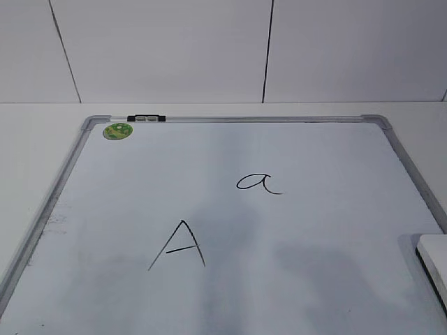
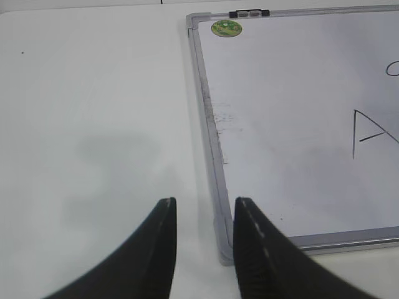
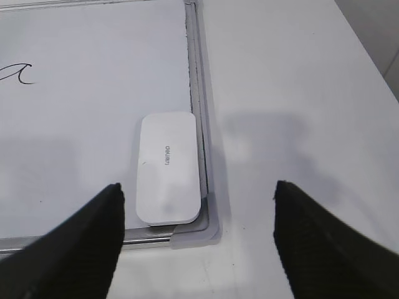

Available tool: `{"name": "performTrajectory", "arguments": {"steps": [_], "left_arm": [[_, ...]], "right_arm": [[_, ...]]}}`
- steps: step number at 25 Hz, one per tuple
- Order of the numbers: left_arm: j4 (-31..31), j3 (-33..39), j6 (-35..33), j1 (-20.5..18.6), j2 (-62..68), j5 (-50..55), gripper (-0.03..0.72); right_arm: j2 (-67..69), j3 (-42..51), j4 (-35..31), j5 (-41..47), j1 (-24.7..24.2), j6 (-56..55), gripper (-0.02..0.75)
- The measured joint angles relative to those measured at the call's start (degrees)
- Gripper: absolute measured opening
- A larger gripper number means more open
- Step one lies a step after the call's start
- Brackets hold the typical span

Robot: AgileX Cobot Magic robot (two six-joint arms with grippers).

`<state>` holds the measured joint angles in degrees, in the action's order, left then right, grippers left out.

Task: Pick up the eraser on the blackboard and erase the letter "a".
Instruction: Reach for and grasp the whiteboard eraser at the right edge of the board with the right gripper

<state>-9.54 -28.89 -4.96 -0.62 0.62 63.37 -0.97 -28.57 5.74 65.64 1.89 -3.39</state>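
Note:
The blackboard (image 1: 314,223) is a white board with a grey frame lying flat on the table. The letter "a" (image 1: 257,183) is written in thin black marker near its middle; part of it shows in the right wrist view (image 3: 19,73). The white eraser (image 3: 168,167) lies in the board's near right corner, against the frame; its edge shows in the exterior view (image 1: 434,265). My right gripper (image 3: 196,196) is open wide and empty, above and just short of the eraser. My left gripper (image 2: 204,212) is open and empty over the board's near left corner (image 2: 223,249).
A larger capital "A" (image 1: 179,246) is drawn left of and nearer than the "a". A round green sticker (image 1: 117,130) and a black-and-white clip (image 1: 147,118) sit at the board's far left corner. White table (image 2: 93,124) surrounds the board; a wall stands behind.

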Motion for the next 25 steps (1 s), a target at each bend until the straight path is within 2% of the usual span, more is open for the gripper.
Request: {"name": "performTrajectory", "arguments": {"steps": [25], "left_arm": [[0.0,0.0,0.0,0.0,0.0,0.0,0.235]], "right_arm": [[0.0,0.0,0.0,0.0,0.0,0.0,0.592]]}}
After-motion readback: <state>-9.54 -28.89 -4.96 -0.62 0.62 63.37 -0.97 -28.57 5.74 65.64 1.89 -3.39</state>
